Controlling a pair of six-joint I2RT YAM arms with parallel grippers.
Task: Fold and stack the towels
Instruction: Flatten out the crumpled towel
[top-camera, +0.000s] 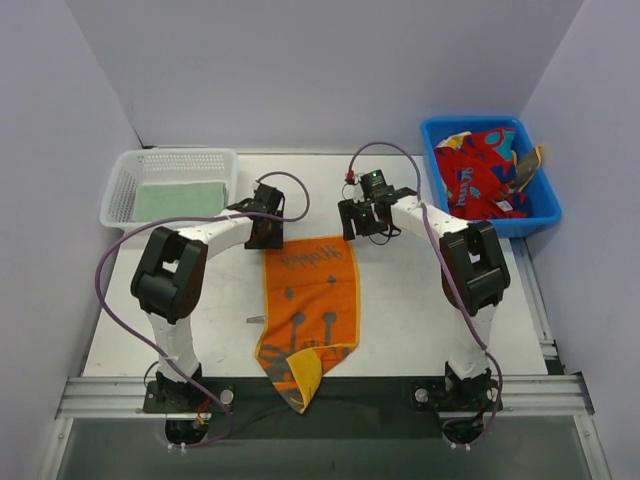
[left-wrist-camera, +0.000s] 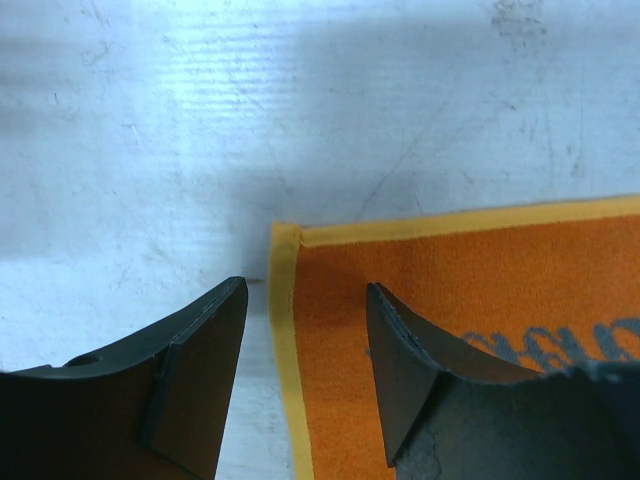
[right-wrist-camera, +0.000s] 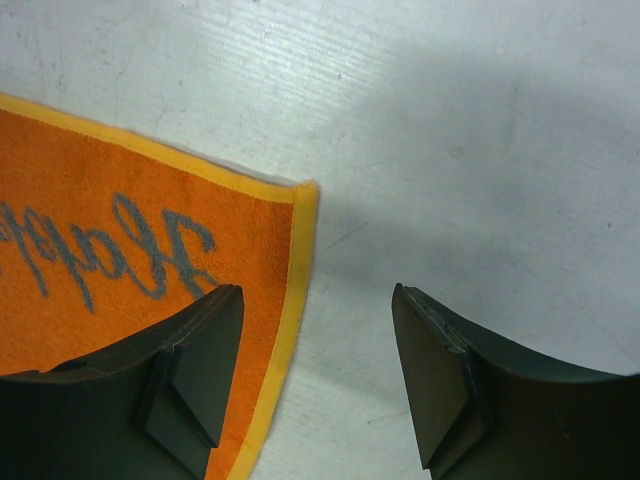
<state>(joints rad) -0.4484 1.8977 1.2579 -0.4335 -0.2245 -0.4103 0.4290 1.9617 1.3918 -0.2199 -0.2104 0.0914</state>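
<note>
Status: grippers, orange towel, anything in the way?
Left gripper open, straddling orange towel far-left corner. Right gripper open, straddling far-right corner. Towel unfolded, near end curled at table edge. Nothing blocking either corner.

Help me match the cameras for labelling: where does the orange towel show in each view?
Top external: orange towel lies in the middle of the table, near end over its edge.
Left wrist: its far left corner fills the lower right.
Right wrist: its far right corner fills the left side.
Shared landmark: grey lettering by the towel's far edge.
</note>
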